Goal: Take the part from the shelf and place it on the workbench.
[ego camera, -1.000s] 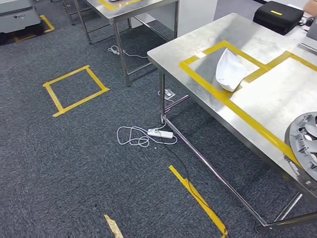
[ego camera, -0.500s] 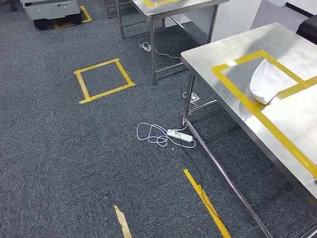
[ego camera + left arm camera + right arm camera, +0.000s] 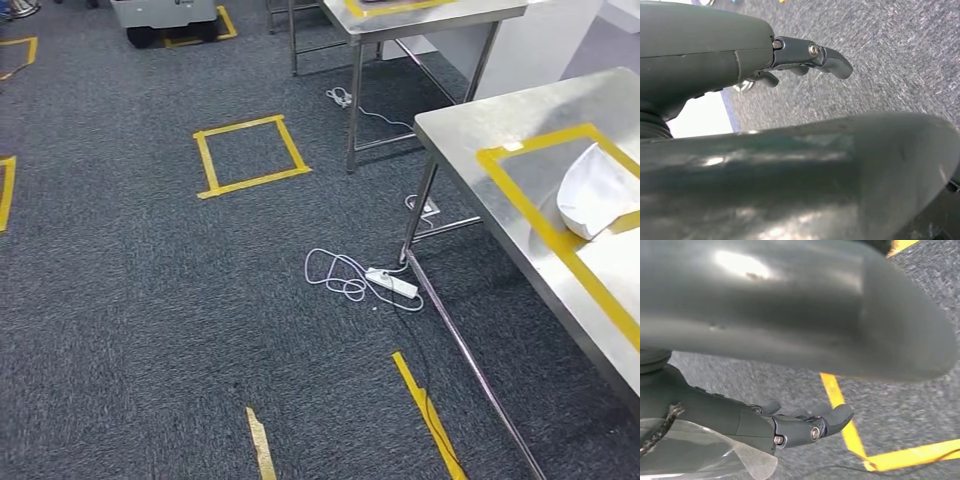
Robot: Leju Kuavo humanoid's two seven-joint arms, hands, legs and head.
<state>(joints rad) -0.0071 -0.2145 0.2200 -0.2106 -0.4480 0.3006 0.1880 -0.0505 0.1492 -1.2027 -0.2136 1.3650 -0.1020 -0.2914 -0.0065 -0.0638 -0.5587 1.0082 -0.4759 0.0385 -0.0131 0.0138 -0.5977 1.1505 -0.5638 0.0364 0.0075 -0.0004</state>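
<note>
The dark fingers (image 3: 830,59) of the left hand (image 3: 753,55) are lying nearly straight and slack in the left wrist view, grasping nothing and touching nothing, with only dark grey carpet (image 3: 151,300) behind them. In the right wrist view, the fingers (image 3: 832,421) of the right hand (image 3: 749,422) are hanging the same way – released and empty, above carpet crossed by yellow tape. In the head view, a white, curved, shell-like part (image 3: 596,190) is lying on the brushed-steel workbench (image 3: 483,120) at the right edge of the frame. It is sitting inside a yellow tape frame (image 3: 545,232), with its longer side running roughly up and down the picture. That puts the part well apart from both hands and on the right arm's side, so the right hand is probably the nearer one. If this part is counting as already delivered, the next move is likely calling for a walk to the shelf rather than a reach. A white power strip with its looped cable (image 3: 392,284) is lying on the carpet by the bench leg, a snag risk for the feet, and a yellow tape square (image 3: 254,183) is marking the floor at upper centre.
</note>
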